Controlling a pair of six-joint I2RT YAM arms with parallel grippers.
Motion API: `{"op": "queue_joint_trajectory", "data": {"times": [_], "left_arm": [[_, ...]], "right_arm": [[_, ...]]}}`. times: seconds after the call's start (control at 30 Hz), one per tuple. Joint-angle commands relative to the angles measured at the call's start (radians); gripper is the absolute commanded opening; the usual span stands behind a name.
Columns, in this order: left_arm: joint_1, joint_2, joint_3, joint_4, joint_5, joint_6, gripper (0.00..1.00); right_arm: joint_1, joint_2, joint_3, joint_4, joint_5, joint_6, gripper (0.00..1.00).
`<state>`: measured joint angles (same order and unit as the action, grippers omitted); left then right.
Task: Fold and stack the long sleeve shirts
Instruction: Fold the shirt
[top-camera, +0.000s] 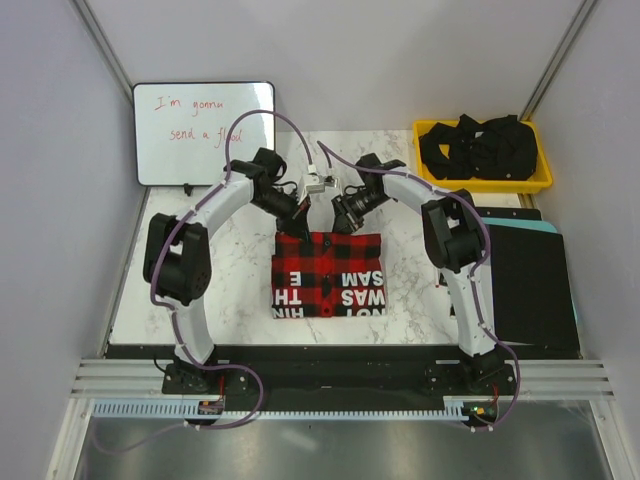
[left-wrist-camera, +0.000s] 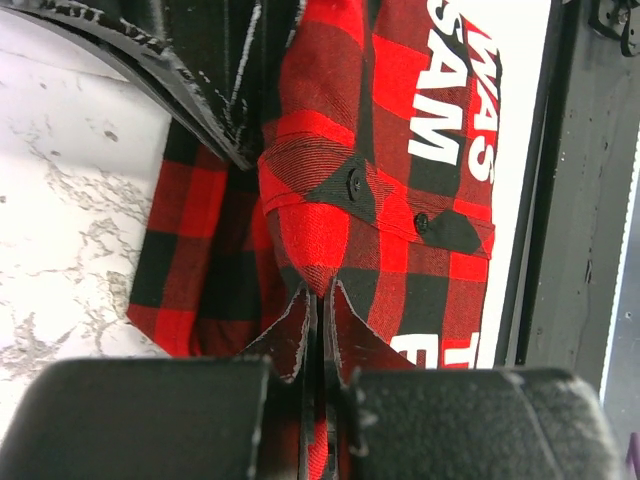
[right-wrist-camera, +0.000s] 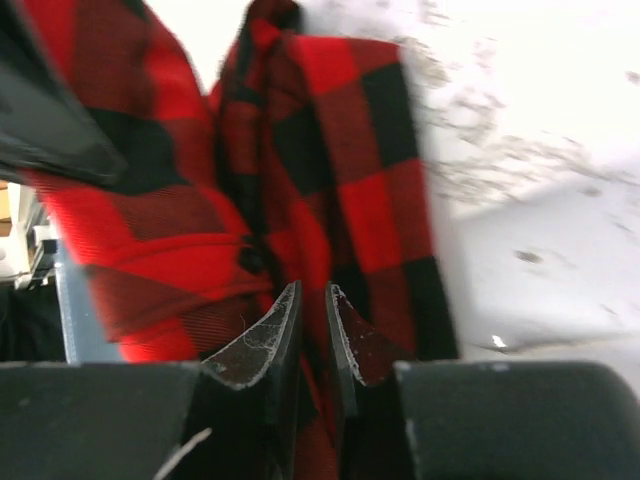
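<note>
My left gripper (left-wrist-camera: 322, 292) is pressed together on a fold of the red-and-black buffalo-check flannel shirt (top-camera: 328, 278), with cloth bunched between its tips. My right gripper (right-wrist-camera: 313, 292) pinches the same shirt, its fingers nearly together and red fabric caught in the narrow gap.

The shirt lies folded into a rectangle at the middle of the white marble-pattern table (top-camera: 235, 290), white printed letters showing on its lower half. In the top view its long axis runs left to right. Both grippers sit on its upper edge, so the whole shirt lies below them in the frame, toward the arm bases. The left one holds just left of the middle of that edge and the right one near the middle, which leaves both upper corners unheld.

I judge the next fold brings that upper edge down toward the lower one, and the free corners may lag unless I keep both hands level.

Farther out, a whiteboard (top-camera: 205, 130) stands at upper left. A yellow plastic bin (top-camera: 490, 186) of black cloth (top-camera: 480, 148) sits at upper right, and a dark mat (top-camera: 530, 280) lies along the right side.
</note>
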<state>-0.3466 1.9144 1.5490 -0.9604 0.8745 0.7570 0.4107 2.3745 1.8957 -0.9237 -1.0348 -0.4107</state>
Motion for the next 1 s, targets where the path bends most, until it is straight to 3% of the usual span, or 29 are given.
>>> {"op": "queue_joint_trajectory", "data": {"times": [0.0,0.5,0.97], "left_arm": [[0.0,-0.052,-0.017,-0.008,0.044,0.027,0.02],[0.052,-0.075,-0.047,-0.006,-0.002,0.01,0.02],[0.06,0.087,-0.001,0.064,-0.028,0.027,0.02]], "right_arm": [[0.036,-0.064,-0.037,0.04,-0.1,0.02,0.21],[0.034,0.065,-0.044,0.051,0.044,0.039,0.17],[0.031,0.069,0.006,0.037,0.056,0.032,0.16]]}}
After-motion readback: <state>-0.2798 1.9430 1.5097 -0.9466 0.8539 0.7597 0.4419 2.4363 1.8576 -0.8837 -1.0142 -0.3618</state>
